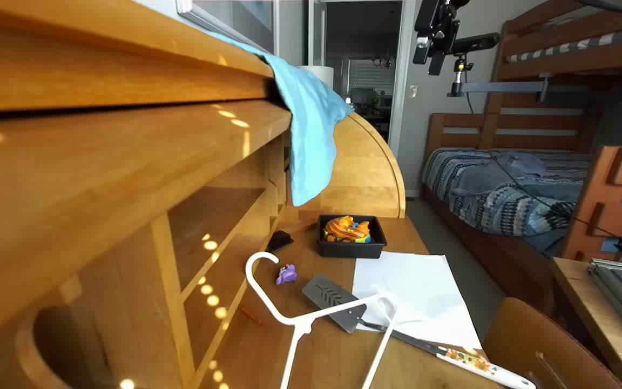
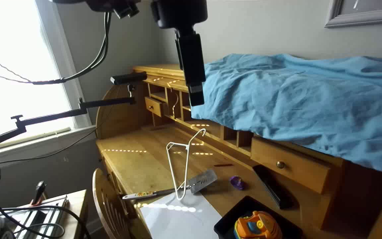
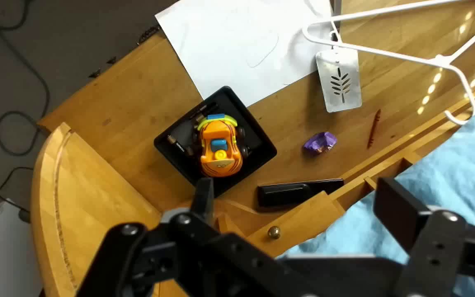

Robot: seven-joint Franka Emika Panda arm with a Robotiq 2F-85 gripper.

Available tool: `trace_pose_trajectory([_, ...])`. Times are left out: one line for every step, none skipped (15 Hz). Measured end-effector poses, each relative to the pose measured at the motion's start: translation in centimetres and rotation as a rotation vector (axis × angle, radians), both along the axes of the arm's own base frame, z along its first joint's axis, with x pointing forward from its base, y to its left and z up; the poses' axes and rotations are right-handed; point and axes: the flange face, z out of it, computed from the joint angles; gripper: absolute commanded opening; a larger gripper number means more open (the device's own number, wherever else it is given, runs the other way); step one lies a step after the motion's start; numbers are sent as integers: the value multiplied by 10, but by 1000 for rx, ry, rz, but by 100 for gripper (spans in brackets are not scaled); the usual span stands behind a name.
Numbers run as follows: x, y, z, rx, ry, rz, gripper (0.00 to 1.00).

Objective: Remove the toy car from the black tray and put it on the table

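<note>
Toy car [image 3: 220, 144] sits inside the black tray [image 3: 261, 145], and the tray sits on the wooden table [image 3: 134, 99]. The car is orange with bits of yellow and blue, and it has dark wheels. A few small batteries [image 3: 176, 144] lie by it in the tray. The gripper [image 3: 298, 204] hangs high in the air in both exterior views, well apart from the car. In the wrist view, its two jaws are spread wide, and a drawer [image 3: 303, 222] with a round knob [image 3: 274, 232] shows in the gap. A long black thing [image 3: 281, 194] lies near the drawer, and it is hard to tell what it is. White paper [image 3: 254, 45] lies flat right by the tray. A spatula [image 3: 327, 82] with a flowery handle [image 1: 484, 366] lies partly over the paper, and a white hanger [image 3: 441, 61] crosses over the spatula. A small purple thing [image 3: 320, 142] lies near the tray, and a thin reddish stick [image 3: 373, 128] lies past it. Light blue cloth [image 2: 293, 99] hangs down over the shelves [image 2: 167, 81]. A row of little bright spots [image 3: 431, 88] shines on the table near the hanger.
</note>
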Motion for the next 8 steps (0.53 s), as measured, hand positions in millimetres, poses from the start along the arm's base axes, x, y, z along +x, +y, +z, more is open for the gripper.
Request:
trace_pose_trajectory([0, 0, 0, 0, 0, 0, 100])
trace_pose_trajectory([0, 0, 0, 0, 0, 0, 100])
trace_pose_trajectory([0, 0, 0, 0, 0, 0, 100])
trace_pose_trajectory([0, 0, 0, 0, 0, 0, 100])
trace_pose_trajectory([0, 0, 0, 0, 0, 0, 100])
trace_pose_trajectory([0, 0, 0, 0, 0, 0, 100])
trace_pose_trajectory([1, 0, 0, -4, 0, 1, 100])
trace_pose_trajectory([2, 0, -2, -9, -5, 2, 100])
